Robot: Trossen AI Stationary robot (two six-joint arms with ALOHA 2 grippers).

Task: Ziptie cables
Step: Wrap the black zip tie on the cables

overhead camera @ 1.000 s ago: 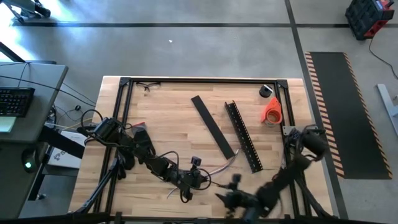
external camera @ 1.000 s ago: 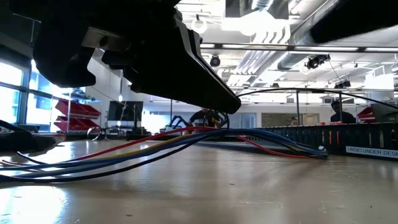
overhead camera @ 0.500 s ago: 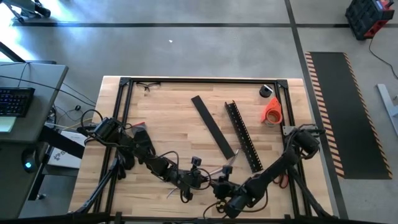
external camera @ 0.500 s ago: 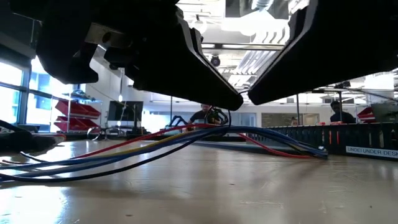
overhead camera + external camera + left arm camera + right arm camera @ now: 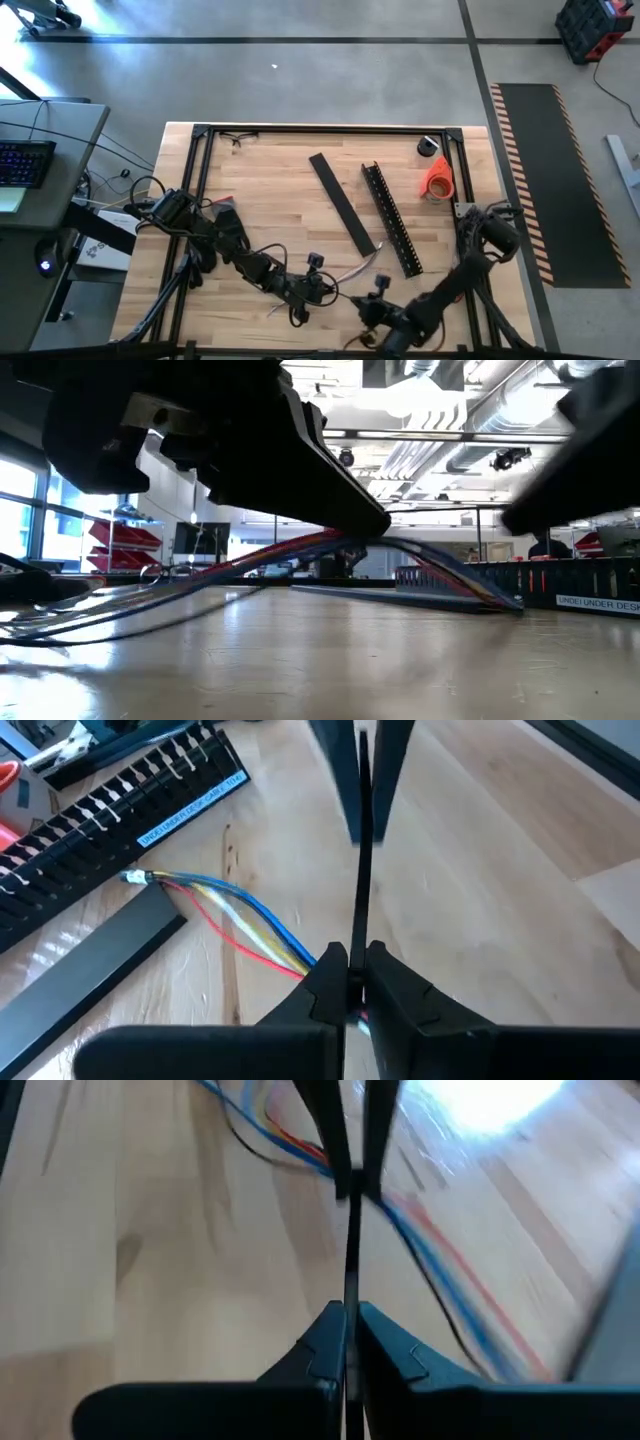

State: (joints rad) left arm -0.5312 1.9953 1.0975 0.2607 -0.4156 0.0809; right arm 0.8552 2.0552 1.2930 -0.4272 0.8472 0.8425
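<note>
Left gripper low over worktop front edge, jaws clamped on cables. Cables run toward slotted bar. Right gripper near front edge, jaws pinching thin black strip.

cables blurred, low view | right tool indistinct

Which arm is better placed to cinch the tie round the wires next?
Probably the right. The left gripper pins the thin coloured cables; the right gripper holds a thin black strip stretched between them.
</note>
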